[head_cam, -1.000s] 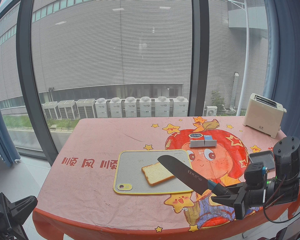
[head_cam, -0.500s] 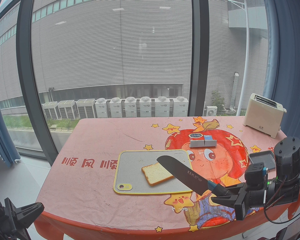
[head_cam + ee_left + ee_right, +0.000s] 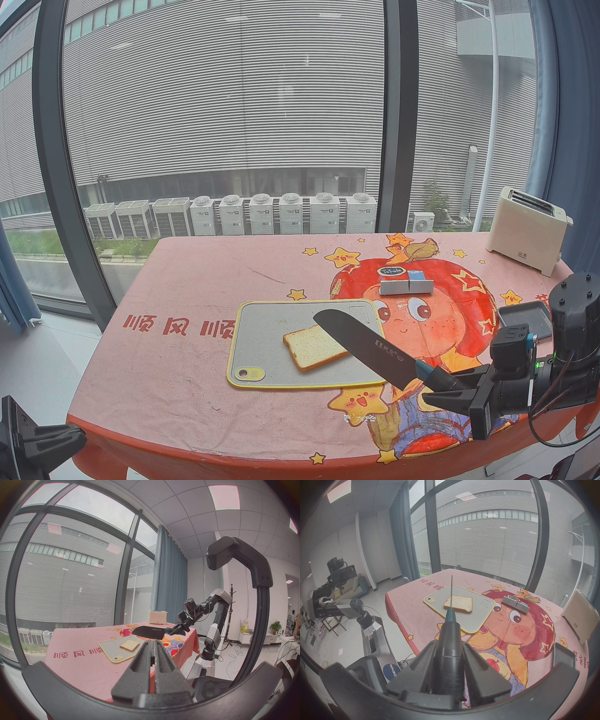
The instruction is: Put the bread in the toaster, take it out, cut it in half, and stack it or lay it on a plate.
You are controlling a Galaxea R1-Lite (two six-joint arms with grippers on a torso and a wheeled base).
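Black left gripper (image 3: 153,644) sat off the counter's front-left corner, jaws pressed together and empty. Grey yellow-rimmed cutting board (image 3: 269,340) lay mid-counter (image 3: 187,281) near the front edge. Bread slice (image 3: 314,347) lay flat on the board's right half, uncut. Knife (image 3: 365,347) was held raised over the slice, apart from it, blade on edge and tip toward the board. Right gripper (image 3: 462,397) was past the front-right edge, jaws clamped on the knife handle. Dark square plate (image 3: 524,317) was at the right edge and the toaster (image 3: 528,230) at the far-right corner. Step in hand looked like the cut. Blade should be lined across the slice's middle, kept upright and pressed straight down to the board with a short saw. Soft bread, unpinned, would likely squash or slide.
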